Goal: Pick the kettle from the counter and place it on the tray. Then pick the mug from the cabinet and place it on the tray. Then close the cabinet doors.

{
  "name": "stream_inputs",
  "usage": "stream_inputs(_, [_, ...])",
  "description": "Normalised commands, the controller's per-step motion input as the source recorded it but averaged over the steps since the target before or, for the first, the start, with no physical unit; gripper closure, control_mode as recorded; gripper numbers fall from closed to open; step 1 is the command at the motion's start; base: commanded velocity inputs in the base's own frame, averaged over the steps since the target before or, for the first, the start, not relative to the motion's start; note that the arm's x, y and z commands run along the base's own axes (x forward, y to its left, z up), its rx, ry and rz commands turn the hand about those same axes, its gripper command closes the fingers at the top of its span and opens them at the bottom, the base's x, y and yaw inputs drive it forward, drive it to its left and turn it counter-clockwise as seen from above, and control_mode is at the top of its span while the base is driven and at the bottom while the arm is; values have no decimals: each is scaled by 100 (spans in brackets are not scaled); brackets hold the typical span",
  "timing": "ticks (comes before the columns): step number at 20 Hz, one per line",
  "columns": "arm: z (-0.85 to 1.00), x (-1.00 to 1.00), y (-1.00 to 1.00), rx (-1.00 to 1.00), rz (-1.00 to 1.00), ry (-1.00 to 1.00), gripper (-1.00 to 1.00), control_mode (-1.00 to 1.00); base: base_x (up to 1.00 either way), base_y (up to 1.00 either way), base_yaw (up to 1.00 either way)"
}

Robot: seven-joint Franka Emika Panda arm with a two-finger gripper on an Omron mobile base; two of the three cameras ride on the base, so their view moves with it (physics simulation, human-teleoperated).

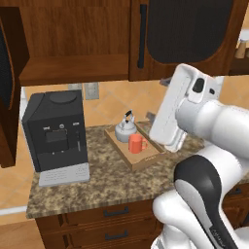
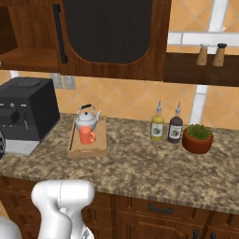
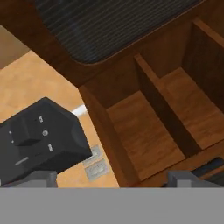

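Gripper: the gripper (image 3: pixel 112 178) shows as two grey fingertips (image 3: pixel 37 178) at the bottom of the hand view, standing wide apart with nothing between them and touching nothing.
Facing: the hand camera looks into the cabinet (image 3: pixel 144 131), at its bare wooden shelf and dividers; one door's arched dark glass panel lies across the top of that view.
Arm: the white arm (image 1: pixel 204 141) rises in front of the counter's right part in the left base view, its upper link just right of the tray.
Tray: the tray (image 1: pixel 137 156) sits on the counter (image 1: pixel 97 185), right of the coffee machine and below the cabinet.
Kettle: the kettle (image 1: pixel 125 128) stands upright on the tray's back half.
Mug: the mug (image 1: pixel 136 144) stands upright on the tray, just in front of the kettle, handle to the right in the left base view.
Cabinet doors: the right door (image 2: pixel 109 35) lies flat over the cabinet front; the left door (image 1: pixel 9 87) stands swung outward, left of the coffee machine.
Coffee machine: the black coffee machine (image 1: pixel 56 136) stands on the counter's left end, at the back.
Open room: bare granite lies between tray and two bottles (image 2: pixel 166 125); a plant pot (image 2: pixel 197 138) stands beyond them.
Writing: no readable labels; bottle labels too small.
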Motion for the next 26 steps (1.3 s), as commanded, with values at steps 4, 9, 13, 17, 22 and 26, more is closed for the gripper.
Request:
stream_inputs(4, [0, -32, 44, -18, 16, 3, -100, -100, 0, 0, 0])
stream_inputs(9, [0, -48, 53, -11, 6, 0, -100, -100, 0, 0, 0])
stream_inputs(13, [0, -50, 58, -15, 1, 0, -100, -100, 0, 0, 0])
stream_inputs(17, [10, -44, 51, -3, 13, 18, -100, -100, 0, 0, 0])
stream_inputs(22, [9, -40, 75, -1, 14, 13, -100, -100, 0, 0, 0])
stream_inputs(26, [2, -29, 88, -3, 11, 9, -100, -100, 0, 0, 0])
